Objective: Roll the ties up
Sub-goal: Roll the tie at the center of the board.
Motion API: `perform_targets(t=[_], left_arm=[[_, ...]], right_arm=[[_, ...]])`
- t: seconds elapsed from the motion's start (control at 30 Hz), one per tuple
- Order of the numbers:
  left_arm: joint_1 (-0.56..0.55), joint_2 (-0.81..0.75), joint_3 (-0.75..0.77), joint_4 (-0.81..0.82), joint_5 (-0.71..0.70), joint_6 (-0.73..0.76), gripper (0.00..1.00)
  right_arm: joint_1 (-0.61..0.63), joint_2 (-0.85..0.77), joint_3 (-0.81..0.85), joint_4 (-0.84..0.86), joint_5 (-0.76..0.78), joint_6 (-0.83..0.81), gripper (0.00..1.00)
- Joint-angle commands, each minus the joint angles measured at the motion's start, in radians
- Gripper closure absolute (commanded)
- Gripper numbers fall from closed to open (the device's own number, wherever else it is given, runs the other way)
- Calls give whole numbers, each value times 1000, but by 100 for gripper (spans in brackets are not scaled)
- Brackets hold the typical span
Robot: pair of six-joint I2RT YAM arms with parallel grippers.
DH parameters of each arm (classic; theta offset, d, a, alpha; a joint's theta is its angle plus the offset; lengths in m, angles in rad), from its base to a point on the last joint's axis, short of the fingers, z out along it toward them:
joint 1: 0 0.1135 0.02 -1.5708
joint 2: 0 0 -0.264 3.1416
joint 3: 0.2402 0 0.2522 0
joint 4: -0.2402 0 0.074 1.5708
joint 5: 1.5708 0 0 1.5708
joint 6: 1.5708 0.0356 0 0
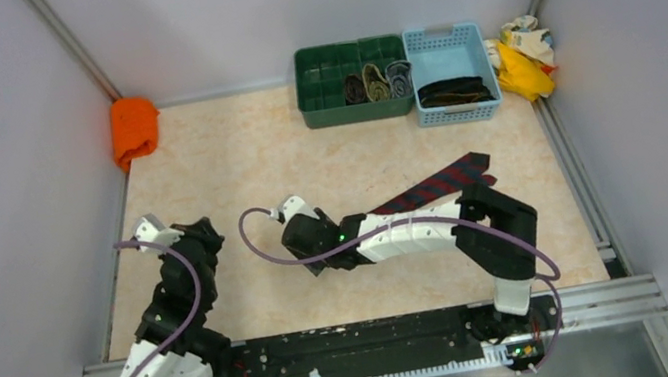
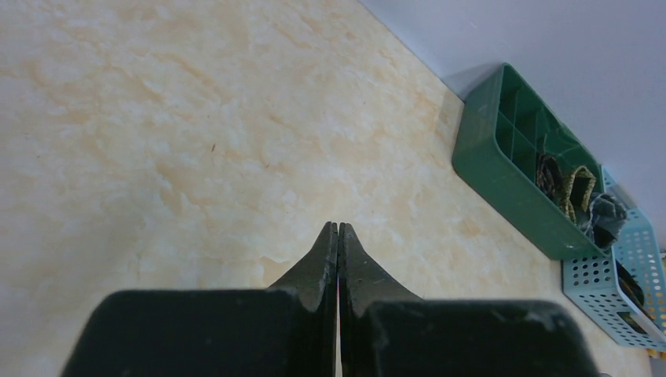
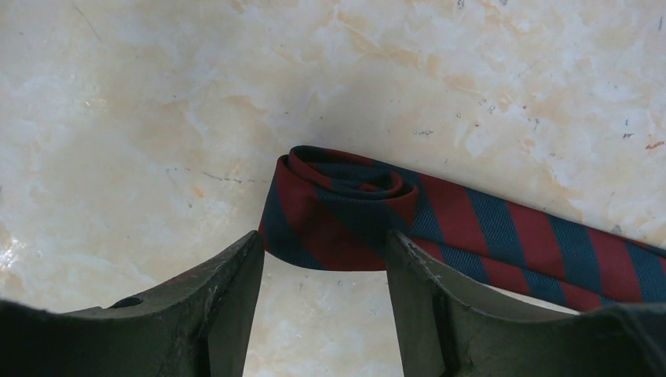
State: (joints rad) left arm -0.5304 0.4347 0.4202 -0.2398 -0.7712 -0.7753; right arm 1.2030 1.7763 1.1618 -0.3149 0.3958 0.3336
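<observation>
While the right hand (image 3: 323, 239) stands parted, the rolled end of the striped tie (image 3: 503, 236) lies ungripped at its fingertips

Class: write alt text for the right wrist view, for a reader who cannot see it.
A dark red and navy striped tie lies on a cream marbled table, its end wound into a small roll, the rest trailing right. The right gripper, dark and open, fills the bottom edge, straddling the roll's near side.
</observation>
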Motion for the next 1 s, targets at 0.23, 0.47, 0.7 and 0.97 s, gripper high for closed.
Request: perform_targets(t=[0.23,0.47,0.7,0.97], left_arm=[[1,20,6,-5,-6,31,100],[1,24,2,22,16,56,100],[2,31,-6,49,36,65,100],[1,44,-6,79,40,84,100]], right_arm=[[12,76,88,-19,-25,43,36],[12,123,110,-40,-25,66,34],[8,161,132,-122,77,120,32],[-52,127,53,-62,9,180,39]])
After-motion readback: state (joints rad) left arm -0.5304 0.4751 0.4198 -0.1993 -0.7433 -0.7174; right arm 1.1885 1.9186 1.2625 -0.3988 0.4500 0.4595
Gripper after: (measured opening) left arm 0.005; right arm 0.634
